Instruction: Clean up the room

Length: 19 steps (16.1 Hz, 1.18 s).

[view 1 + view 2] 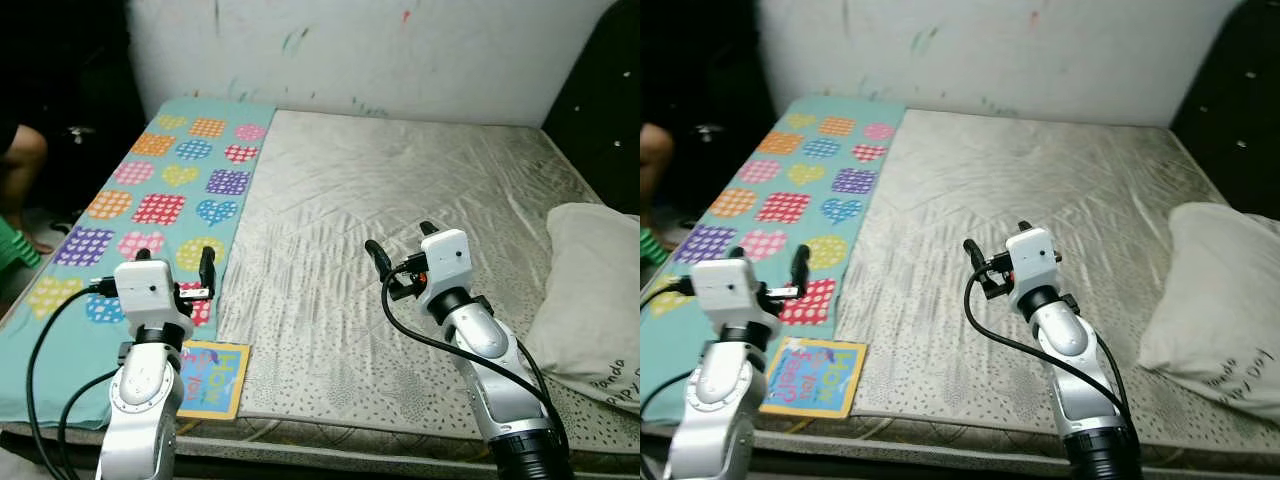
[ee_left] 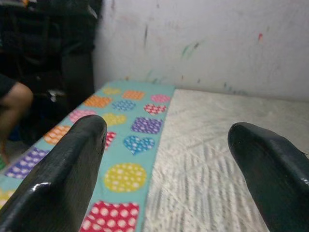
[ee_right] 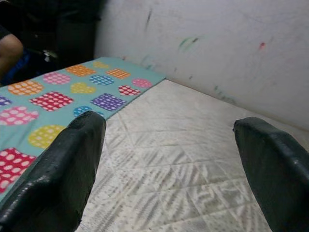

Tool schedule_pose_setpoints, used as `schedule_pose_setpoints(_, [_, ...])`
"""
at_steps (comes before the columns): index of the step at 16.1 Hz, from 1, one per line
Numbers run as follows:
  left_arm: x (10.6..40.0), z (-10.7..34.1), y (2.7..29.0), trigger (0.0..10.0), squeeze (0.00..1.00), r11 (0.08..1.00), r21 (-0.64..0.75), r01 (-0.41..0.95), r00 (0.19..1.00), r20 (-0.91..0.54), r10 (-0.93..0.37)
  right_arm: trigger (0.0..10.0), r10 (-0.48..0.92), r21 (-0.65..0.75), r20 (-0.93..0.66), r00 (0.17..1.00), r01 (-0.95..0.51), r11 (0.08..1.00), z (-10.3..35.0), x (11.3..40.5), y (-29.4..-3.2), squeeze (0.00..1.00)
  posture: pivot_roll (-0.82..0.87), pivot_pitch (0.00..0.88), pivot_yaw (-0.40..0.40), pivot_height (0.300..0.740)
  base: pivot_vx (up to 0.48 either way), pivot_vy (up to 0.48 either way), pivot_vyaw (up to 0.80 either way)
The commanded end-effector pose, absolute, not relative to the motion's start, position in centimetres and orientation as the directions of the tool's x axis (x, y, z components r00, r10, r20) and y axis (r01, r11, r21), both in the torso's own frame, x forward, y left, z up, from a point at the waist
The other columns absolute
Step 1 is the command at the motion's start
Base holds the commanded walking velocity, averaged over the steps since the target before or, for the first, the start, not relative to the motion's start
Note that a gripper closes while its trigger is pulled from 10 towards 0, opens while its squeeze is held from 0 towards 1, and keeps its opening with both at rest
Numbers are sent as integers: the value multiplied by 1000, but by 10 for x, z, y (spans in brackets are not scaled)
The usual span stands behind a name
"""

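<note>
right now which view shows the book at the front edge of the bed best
The right eye view: the book lies whole beside the left arm, cover lettering visible. In the left eye view that arm hides the book's left part. Both wrist views look past it toward the patterned sheet and wall.

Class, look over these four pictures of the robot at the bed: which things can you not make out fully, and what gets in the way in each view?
- Colourful children's book at the mattress's near edge: left arm covers one side, title partly hidden in the left eye view.
- White pillow: cut by the right edge; its print is too small.
- Person beside the bed: cut by the left edge, in shadow.
- Teal patterned sheet: open left gripper fingers block its near part in the left wrist view.
</note>
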<state>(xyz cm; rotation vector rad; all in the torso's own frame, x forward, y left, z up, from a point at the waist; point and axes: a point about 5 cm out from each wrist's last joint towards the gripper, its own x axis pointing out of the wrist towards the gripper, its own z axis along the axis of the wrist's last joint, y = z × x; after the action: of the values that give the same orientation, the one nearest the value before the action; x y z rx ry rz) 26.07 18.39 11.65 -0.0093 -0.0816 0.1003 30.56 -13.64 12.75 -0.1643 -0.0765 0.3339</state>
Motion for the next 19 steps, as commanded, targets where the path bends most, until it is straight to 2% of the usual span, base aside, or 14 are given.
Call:
schedule_pose_setpoints(1, [262,116,181,10000,0,996,-16,-92,993,75,93,10000,319,-179,60,946,-304,936,134,306,-141,0,-200,0,-31,740,0,0,0])
schedule_pose_setpoints(3, [262,116,177,10000,0,997,-22,-74,995,69,76,10000,301,-177,55,952,-287,941,135,304,-144,0,-194,0,-23,740,0,0,0])
schedule_pose_setpoints(9, [260,115,182,10000,0,996,-31,-82,995,58,83,10000,303,-161,29,952,-295,942,128,297,-133,0,-159,0,-36,740,0,0,0])
schedule_pose_setpoints(11, [263,111,182,10000,0,996,-39,-79,996,47,81,10000,246,-97,10,969,-243,965,123,301,-137,0,-164,0,-33,740,0,0,0])
schedule_pose_setpoints(19, [277,114,168,10000,0,999,-35,19,999,47,-18,10000,164,-99,54,985,-158,982,130,298,-148,0,-254,0,57,740,0,0,0])
